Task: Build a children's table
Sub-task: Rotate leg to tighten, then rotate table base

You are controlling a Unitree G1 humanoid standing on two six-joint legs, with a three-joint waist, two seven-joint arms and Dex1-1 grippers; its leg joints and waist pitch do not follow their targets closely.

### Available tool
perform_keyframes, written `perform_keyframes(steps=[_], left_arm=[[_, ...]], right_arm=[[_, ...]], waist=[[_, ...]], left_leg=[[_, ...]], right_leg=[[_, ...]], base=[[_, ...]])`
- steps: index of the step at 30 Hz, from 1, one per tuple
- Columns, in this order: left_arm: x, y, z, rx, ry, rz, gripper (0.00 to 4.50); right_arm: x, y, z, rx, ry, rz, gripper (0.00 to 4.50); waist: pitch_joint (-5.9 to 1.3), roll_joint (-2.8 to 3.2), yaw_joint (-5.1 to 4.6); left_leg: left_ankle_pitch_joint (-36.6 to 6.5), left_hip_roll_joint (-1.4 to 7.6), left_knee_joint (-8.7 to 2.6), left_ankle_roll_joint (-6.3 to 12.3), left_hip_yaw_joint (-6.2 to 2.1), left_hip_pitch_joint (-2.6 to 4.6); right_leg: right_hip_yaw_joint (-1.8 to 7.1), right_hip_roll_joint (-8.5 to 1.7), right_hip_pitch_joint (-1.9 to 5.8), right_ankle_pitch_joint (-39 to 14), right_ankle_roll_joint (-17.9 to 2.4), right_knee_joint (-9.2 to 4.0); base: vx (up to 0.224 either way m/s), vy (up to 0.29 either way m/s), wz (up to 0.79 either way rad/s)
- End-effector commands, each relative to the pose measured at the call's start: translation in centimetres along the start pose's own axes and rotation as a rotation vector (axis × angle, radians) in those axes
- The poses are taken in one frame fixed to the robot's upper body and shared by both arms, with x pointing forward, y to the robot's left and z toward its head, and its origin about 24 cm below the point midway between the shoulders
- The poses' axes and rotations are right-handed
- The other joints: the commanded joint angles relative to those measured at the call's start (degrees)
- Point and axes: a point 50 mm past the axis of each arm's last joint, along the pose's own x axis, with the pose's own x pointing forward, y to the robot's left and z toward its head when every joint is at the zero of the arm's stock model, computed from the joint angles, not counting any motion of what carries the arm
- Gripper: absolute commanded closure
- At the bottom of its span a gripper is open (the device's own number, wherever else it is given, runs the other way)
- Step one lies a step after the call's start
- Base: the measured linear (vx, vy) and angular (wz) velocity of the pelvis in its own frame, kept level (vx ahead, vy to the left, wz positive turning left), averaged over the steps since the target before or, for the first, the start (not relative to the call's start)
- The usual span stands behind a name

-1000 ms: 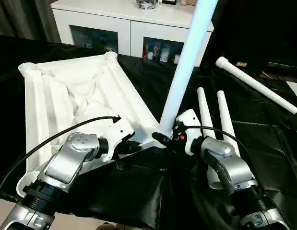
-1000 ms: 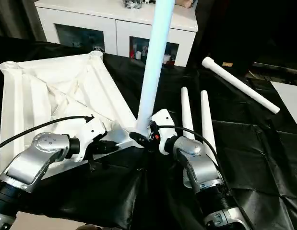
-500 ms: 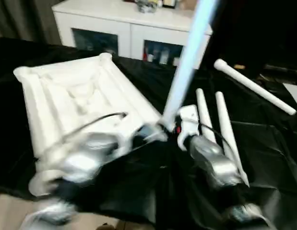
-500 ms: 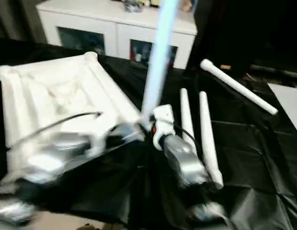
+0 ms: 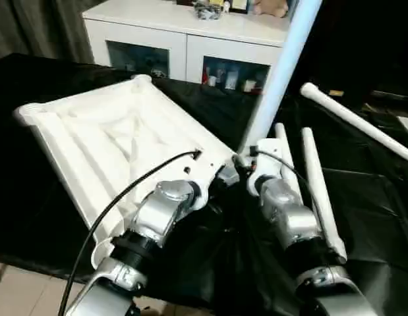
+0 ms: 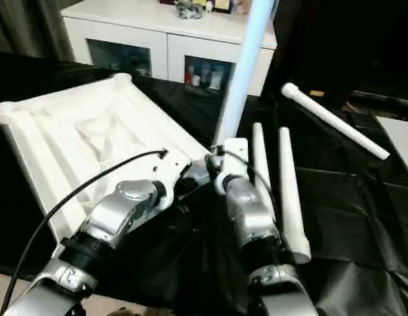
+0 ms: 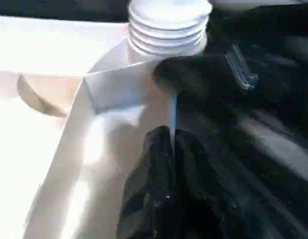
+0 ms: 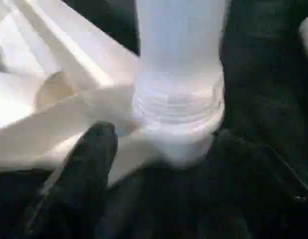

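The white table top (image 5: 118,138) lies upside down on the black cloth, ribs up. One white leg (image 5: 276,76) stands in its near right corner, leaning right; its threaded base (image 8: 178,114) sits in the socket. My left gripper (image 7: 172,144) is shut on the top's thin rim just beside that corner. My right gripper (image 5: 242,161) is open around the leg's base, with one black finger (image 8: 91,159) standing clear of the thread. Two loose legs (image 5: 319,191) lie side by side right of my right arm. A third leg (image 5: 355,122) lies farther back right.
A white cabinet (image 5: 184,39) with glass-fronted doors stands behind the table. Black cloth (image 5: 368,224) covers the work surface, and its front edge drops to pale floor (image 5: 19,289) at the lower left. A black cable (image 5: 124,197) arcs over my left forearm.
The head view has shifted and tilted. Both forearms now reach more straight ahead to the same corner. The leg still stands in its socket.
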Motion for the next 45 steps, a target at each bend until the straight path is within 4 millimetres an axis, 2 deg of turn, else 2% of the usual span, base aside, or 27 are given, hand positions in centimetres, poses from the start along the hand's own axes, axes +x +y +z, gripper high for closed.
perform_keyframes(steps=[1,2,4,8,9,10,13,14,16,17,19,20,21,22,23,24,25,26,27,28,31,33,36,37,40,41,45], left_arm=[[-0.1,0.8,0.7,-0.004,-0.052,0.046,4.5],[0.0,0.9,0.7,-0.004,-0.053,0.048,4.5],[0.1,1.1,0.9,-0.006,-0.062,0.052,4.5],[0.2,1.4,1.4,0.006,-0.104,0.065,4.5],[0.1,1.8,2.2,0.004,-0.173,0.079,4.06],[0.0,2.2,2.7,-0.019,-0.204,0.088,3.95],[-0.9,3.0,3.8,-0.053,-0.255,0.069,3.77],[-1.4,3.4,4.0,-0.049,-0.26,0.066,3.77],[-2.0,3.8,4.1,-0.033,-0.247,0.053,3.51],[-3.1,4.3,4.2,0.003,-0.246,0.025,3.46],[-4.8,5.1,4.2,0.054,-0.259,-0.002,3.31],[-4.8,5.1,4.2,0.054,-0.259,-0.002,3.18],[-7.2,6.3,3.8,0.11,-0.257,-0.036,3.18],[-7.2,6.3,3.8,0.11,-0.257,-0.036,3.18],[-9.0,7.3,3.2,0.144,-0.241,-0.051,3.18],[-9.0,7.3,3.2,0.144,-0.241,-0.051,3.18],[-11.3,9.1,2.3,0.175,-0.188,-0.031,3.18],[-12.9,10.2,1.7,0.197,-0.146,-0.018,3.18],[-12.9,10.2,1.7,0.197,-0.146,-0.018,3.18],[-14.7,11.6,1.1,0.196,-0.106,0.027,3.18],[-20.1,15.9,-1.1,0.185,0.048,0.246,3.18],[-22.6,17.5,-2.6,0.184,0.163,0.364,3.18],[-25.4,19.0,-4.8,0.2,0.381,0.5,3.18],[-25.8,19.0,-5.0,0.206,0.411,0.514,3.18],[-26.1,18.8,-5.5,0.147,0.446,0.508,3.18],[-25.7,18.4,-5.7,0.132,0.456,0.477,3.18],[-23.4,16.2,-6.8,0.138,0.463,0.333,3.18]], right_arm=[[-0.1,-0.3,-0.7,-0.021,0.039,-0.006,0.72],[-0.1,-0.4,-0.6,-0.027,0.036,-0.01,0.64],[-0.2,-0.6,-0.2,-0.041,0.017,-0.023,0.48],[-0.5,-0.8,0.5,-0.072,-0.016,-0.033,0.48],[-0.7,-1.0,0.9,-0.09,-0.031,-0.039,0.43],[-0.8,-1.0,1.0,-0.1,-0.035,-0.044,0.43],[-1.0,-1.0,1.2,-0.11,-0.043,-0.039,0.43],[-1.1,-0.9,1.3,-0.113,-0.046,-0.032,0.43],[-1.1,-0.8,1.4,-0.113,-0.047,-0.027,0.43],[-1.1,-0.7,1.4,-0.119,-0.043,-0.015,0.43],[-1.1,-0.4,1.3,-0.126,-0.031,0.008,0.43],[-1.1,-0.4,1.3,-0.126,-0.031,0.008,0.43],[-1.1,-0.1,1.1,-0.134,-0.015,0.034,0.43],[-1.1,-0.1,1.1,-0.134,-0.015,0.034,0.43],[-1.1,0.1,1.0,-0.138,-0.005,0.046,0.43],[-1.1,0.1,1.0,-0.138,-0.005,0.046,0.43],[-1.2,0.3,0.9,-0.144,0.003,0.057,0.43],[-1.2,0.4,0.8,-0.149,0.009,0.064,0.43],[-1.2,0.4,0.8,-0.149,0.009,0.064,0.43],[-1.2,0.5,0.7,-0.15,0.015,0.069,0.43],[-1.1,0.9,0.4,-0.153,0.034,0.081,0.43],[-1.0,1.2,0.3,-0.157,0.042,0.092,0.43],[-0.9,1.5,0.1,-0.166,0.052,0.104,0.43],[-0.9,1.6,0.1,-0.167,0.053,0.104,0.43],[-0.8,1.8,0.1,-0.168,0.055,0.109,0.43],[-0.7,1.8,0.1,-0.168,0.056,0.11,0.43],[-0.6,2.0,0.1,-0.162,0.058,0.12,0.43]], waist=[[-2.91,0.22,0.1],[-3.04,0.18,0.2],[-3.09,0.01,0.44],[-3.18,0.01,0.53],[-3.17,0.3,0.61],[-3.2,0.3,0.59],[-3.3,0.56,0.56],[-3.23,0.45,0.48],[-3.16,0.46,0.44],[-3.06,0.4,0.46],[-3.0,0.77,0.56],[-2.98,0.71,0.42],[-2.99,0.88,0.36],[-2.94,0.82,0.25],[-2.82,0.96,0.0],[-2.85,1.16,0.2],[-2.63,1.1,-0.06],[-2.63,1.34,0.14],[-2.57,1.33,-0.17],[-2.47,1.26,-0.2],[-2.27,1.68,-0.19],[-2.19,1.72,-0.28],[-2.08,1.91,-0.2],[-2.07,1.68,-0.16],[-2.07,2.03,0.33],[-1.92,2.18,0.39],[-1.77,1.81,0.42]], left_leg=[[-17.9,2.68,-4.47,-0.95,-1.51,0.29],[-18.1,2.67,-4.21,-0.8,-1.32,0.67],[-15.3,2.62,-4.03,0.17,-1.12,0.42],[-12.0,2.67,-3.94,1.03,-1.11,0.31],[-11.9,2.58,-3.83,1.36,-1.08,0.43],[-11.9,2.57,-3.79,1.43,-1.0,0.53],[-11.4,2.81,-3.81,1.1,-1.06,0.64],[-11.6,2.87,-3.82,0.91,-1.03,0.68],[-11.9,2.93,-3.86,0.94,-1.03,0.66],[-12.5,2.9,-3.82,0.91,-0.91,0.87],[-12.7,3.01,-3.9,0.29,-0.96,0.95],[-12.7,3.15,-4.07,0.06,-1.11,0.78],[-12.9,3.05,-4.0,-0.36,-0.94,0.98],[-12.9,3.06,-4.05,-0.44,-1.03,0.89],[-13.3,2.98,-4.19,-0.8,-0.89,0.81],[-13.9,3.01,-4.09,-1.25,-0.94,1.12],[-14.0,2.87,-4.29,-1.29,-0.83,0.82],[-14.9,2.89,-4.33,-1.76,-0.91,1.1],[-15.1,2.86,-4.44,-2.05,-0.97,0.9],[-16.3,2.86,-4.5,-2.6,-0.91,1.22],[-17.9,2.89,-4.71,-3.69,-0.95,1.55],[-18.6,2.82,-4.83,-3.85,-1.05,1.4],[-21.5,3.0,-4.91,-4.09,-1.14,1.94],[-21.8,3.04,-4.98,-4.0,-1.19,1.94],[-21.2,3.1,-4.97,-4.32,-1.13,2.24],[-22.4,3.11,-5.04,-4.8,-1.11,2.44],[-25.5,3.15,-5.25,-5.48,-1.5,2.24]], right_leg=[[2.07,-3.62,1.98,-18.6,-4.8,-5.23],[2.27,-3.81,1.84,-18.1,-5.2,-5.26],[2.39,-3.74,2.12,-13.1,-7.1,-4.73],[2.27,-3.71,2.59,-8.0,-8.3,-4.1],[2.29,-3.64,2.51,-7.5,-8.5,-4.21],[2.35,-3.57,2.54,-7.0,-8.6,-4.22],[2.3,-3.67,2.56,-5.0,-10.0,-3.84],[2.26,-3.56,2.57,-4.0,-10.5,-3.67],[2.26,-3.67,2.65,-3.7,-10.8,-3.46],[2.31,-3.6,2.48,-4.5,-10.8,-3.64],[2.35,-3.69,2.43,-5.5,-10.7,-3.57],[2.34,-3.78,2.62,-5.5,-10.7,-3.39],[2.33,-3.49,2.38,-5.2,-10.7,-3.38],[2.36,-3.61,2.47,-5.3,-10.7,-3.31],[2.42,-3.34,2.34,-6.0,-10.5,-3.39],[2.48,-3.5,2.24,-6.4,-10.5,-3.26],[2.55,-3.22,2.25,-7.1,-10.3,-3.42],[2.55,-3.37,2.04,-8.6,-9.9,-3.44],[2.57,-3.29,2.12,-9.4,-9.8,-3.36],[2.57,-3.07,1.77,-10.9,-9.4,-3.56],[2.71,-2.98,1.41,-11.3,-9.1,-3.62],[2.76,-2.97,1.37,-11.9,-8.7,-3.53],[2.95,-3.08,0.78,-14.9,-8.1,-3.88],[3.01,-3.12,0.8,-15.0,-8.4,-3.87],[3.0,-3.11,0.61,-12.5,-9.8,-3.6],[2.97,-3.05,0.37,-12.7,-10.0,-3.68],[3.03,-3.46,0.75,-15.9,-9.4,-4.02]], base=[[0.0,0.0,0.0],[0.0,0.0,0.0],[0.0,0.0,0.0],[0.0,0.0,0.0],[0.0,0.0,0.0],[0.0,0.0,0.0],[0.0,0.0,0.0],[0.0,0.0,0.0],[0.0,0.0,0.0],[0.0,0.0,0.0],[0.0,0.0,0.0],[0.0,0.0,0.0],[0.0,0.0,0.0],[0.0,0.0,0.0],[0.0,0.0,0.0],[0.0,0.0,0.0],[0.0,0.0,0.0],[0.0,0.0,0.0],[0.0,0.0,0.0],[0.0,0.0,0.0],[0.0,0.0,0.0],[0.0,0.0,0.0],[0.0,0.0,0.0],[0.0,0.0,0.0],[0.0,0.0,0.0],[0.0,0.0,0.0],[0.0,0.0,0.0]])
